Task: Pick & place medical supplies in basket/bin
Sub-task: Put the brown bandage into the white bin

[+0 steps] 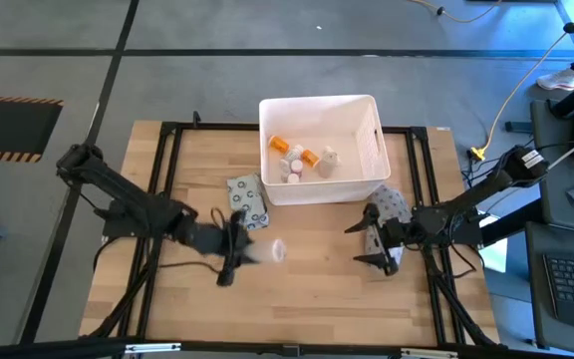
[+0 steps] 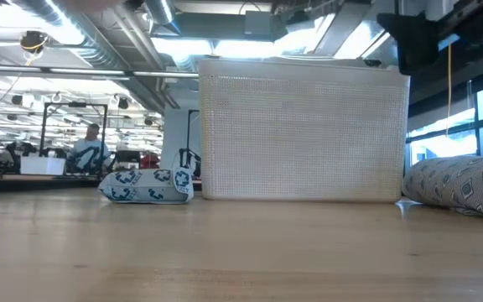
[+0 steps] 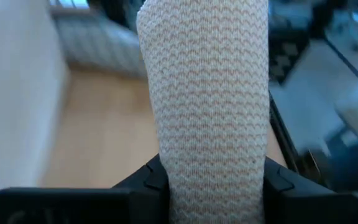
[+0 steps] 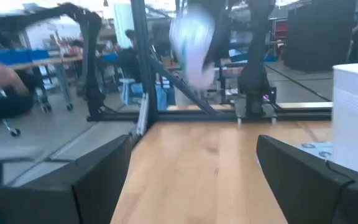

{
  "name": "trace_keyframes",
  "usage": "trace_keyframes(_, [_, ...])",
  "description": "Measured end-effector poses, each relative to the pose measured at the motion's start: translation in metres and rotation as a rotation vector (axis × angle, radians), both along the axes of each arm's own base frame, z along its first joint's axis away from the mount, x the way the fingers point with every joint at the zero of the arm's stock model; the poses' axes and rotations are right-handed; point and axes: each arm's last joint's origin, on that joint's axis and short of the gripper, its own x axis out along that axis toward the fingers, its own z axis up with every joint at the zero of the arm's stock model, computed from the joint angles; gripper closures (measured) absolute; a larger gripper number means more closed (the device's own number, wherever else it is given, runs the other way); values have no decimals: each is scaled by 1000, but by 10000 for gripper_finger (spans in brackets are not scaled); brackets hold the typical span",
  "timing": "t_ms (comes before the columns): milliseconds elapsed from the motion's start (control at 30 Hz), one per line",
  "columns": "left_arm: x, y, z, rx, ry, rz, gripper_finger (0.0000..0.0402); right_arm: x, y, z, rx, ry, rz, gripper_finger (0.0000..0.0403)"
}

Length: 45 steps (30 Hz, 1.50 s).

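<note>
Your left tool [image 1: 252, 251] pinches a white woven gauze roll [image 3: 207, 106] between its fingers, lifted above the wooden worktop [image 1: 307, 289] in front of the grey patterned packet [image 1: 247, 199]. Further right, the white bin [image 1: 372, 135] at the worktop's rear holds orange pill bottles [image 1: 280, 145] and small white bottles [image 1: 294, 172]. Your right tool [image 1: 367, 244] hangs with fingers spread wide and empty, just beside a second patterned packet [image 1: 392, 204] near the bin's right corner.
</note>
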Motion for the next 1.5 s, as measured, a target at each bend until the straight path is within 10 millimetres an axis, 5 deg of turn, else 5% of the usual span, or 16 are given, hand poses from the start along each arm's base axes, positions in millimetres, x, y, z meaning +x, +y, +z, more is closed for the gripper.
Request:
trace_keyframes(200, [26,47,63,140,-225,96,281,-4,-2,-7,-48,12,-3,54])
trace_keyframes(367, [44,95,92,216,-403,135,282,-5,-3,-3,-33,-14,-3,54])
trace_keyframes(533, [62,134,81,163,-395,12,281,-7,-4,19,15,-107,-6,54])
trace_keyframes(800, [102,178,53,72,-247,-24,285,-13,-8,56,-185,-195,-43,54])
trace_keyframes(1233, [138,189,74,11,21,-37,281,-14,-10,69,-351,-97,-65,54])
trace_keyframes(1500, [138,179,72,27,48,-65,275,-13,-22,68,-429,-1,-475,54])
